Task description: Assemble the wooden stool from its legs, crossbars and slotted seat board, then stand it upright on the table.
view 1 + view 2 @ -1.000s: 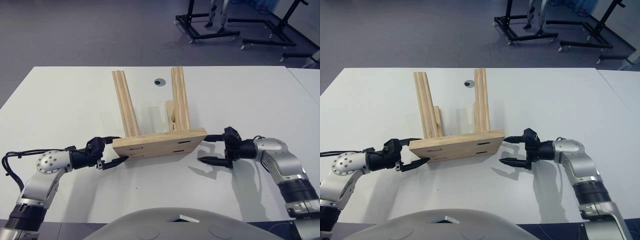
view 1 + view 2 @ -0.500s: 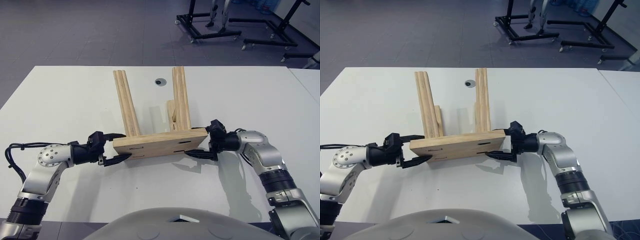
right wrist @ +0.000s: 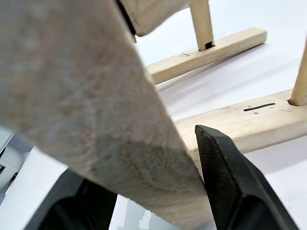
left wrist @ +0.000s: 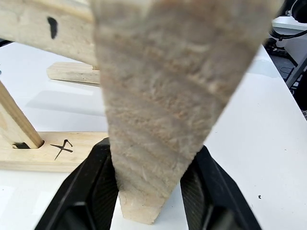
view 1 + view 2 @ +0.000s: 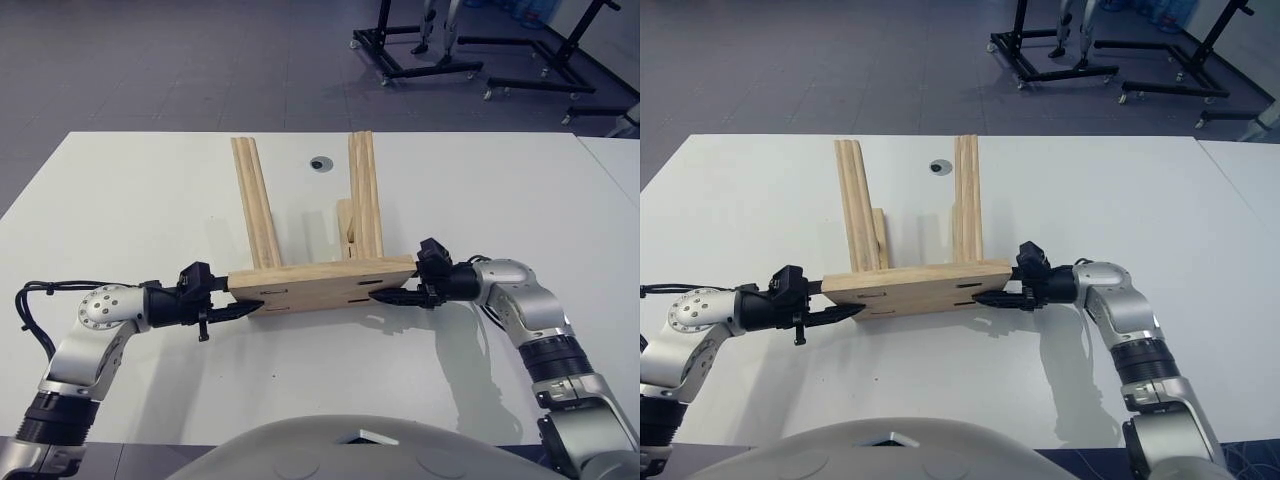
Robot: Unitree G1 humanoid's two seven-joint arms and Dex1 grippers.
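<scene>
Left pincer (image 5: 238, 296) is now clamping the left end of the seat board (image 5: 320, 283); a second ago its fingers were just gaping around it. The stool (image 5: 346, 228) is lying on its side mid-bench (image 5: 130, 210), legs (image 5: 256, 210) pointing at the far edge. Right pincer (image 5: 405, 287) is done swinging in and is still closing on the right end. I'm guessing they're setting up to tip it upright.

Pale wooden stool (image 5: 318, 284) on its side, legs (image 5: 257, 213) rearward.
</scene>
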